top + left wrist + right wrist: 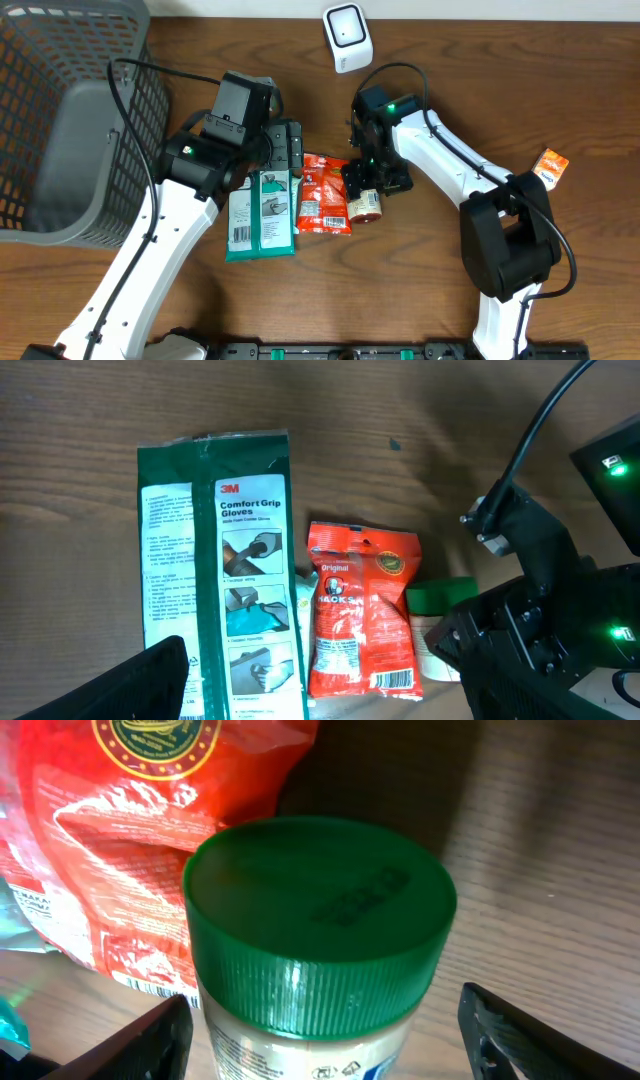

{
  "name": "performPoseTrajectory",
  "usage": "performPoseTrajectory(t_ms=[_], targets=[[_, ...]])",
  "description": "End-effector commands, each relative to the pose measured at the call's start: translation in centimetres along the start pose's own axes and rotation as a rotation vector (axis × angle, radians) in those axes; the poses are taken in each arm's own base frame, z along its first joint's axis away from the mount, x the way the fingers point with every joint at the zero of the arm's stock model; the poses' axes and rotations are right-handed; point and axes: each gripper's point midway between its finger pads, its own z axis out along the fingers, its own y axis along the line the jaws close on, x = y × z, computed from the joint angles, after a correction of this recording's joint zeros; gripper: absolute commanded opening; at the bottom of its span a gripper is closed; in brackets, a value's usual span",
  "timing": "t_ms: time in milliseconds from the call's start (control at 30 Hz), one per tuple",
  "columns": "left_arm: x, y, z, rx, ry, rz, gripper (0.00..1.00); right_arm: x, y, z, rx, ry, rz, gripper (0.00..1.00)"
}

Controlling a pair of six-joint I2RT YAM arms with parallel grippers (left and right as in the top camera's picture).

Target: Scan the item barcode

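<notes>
A jar with a green lid (320, 910) lies on the table beside a red snack bag (324, 195). My right gripper (320, 1025) is open, with one finger on each side of the jar just below the lid and a gap on both sides. In the overhead view the right gripper (366, 188) covers the top of the jar (366, 207). A green glove package (225, 560) lies left of the snack bag (360, 610). Above its far end, my left gripper (287, 152) stands open and holds nothing. The white scanner (347, 36) stands at the back edge.
A grey mesh basket (60, 130) fills the back left corner. A small orange packet (551, 166) lies at the far right. The right arm (540, 620) crowds the right side of the left wrist view, close to the jar's green lid (440, 598).
</notes>
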Motion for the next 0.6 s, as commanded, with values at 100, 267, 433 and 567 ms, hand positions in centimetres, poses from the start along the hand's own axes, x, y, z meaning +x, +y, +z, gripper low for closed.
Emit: performPoseTrajectory(t_ms=[100, 267, 433, 567], targets=[[-0.5, -0.3, -0.3, 0.009, -0.011, 0.01, 0.87, 0.3, 0.7, 0.1, -0.023, -0.017, 0.007, 0.78], [-0.5, -0.3, -0.3, 0.009, -0.011, 0.009, 0.87, 0.2, 0.7, 0.6, -0.025, -0.024, 0.018, 0.71], [-0.5, -0.3, -0.3, 0.009, -0.011, 0.009, 0.88, -0.1, 0.6, 0.5, -0.024, -0.035, 0.015, 0.52], [-0.5, -0.3, -0.3, 0.009, -0.011, 0.009, 0.87, -1.2, -0.5, -1.5, -0.025, -0.084, 0.02, 0.47]])
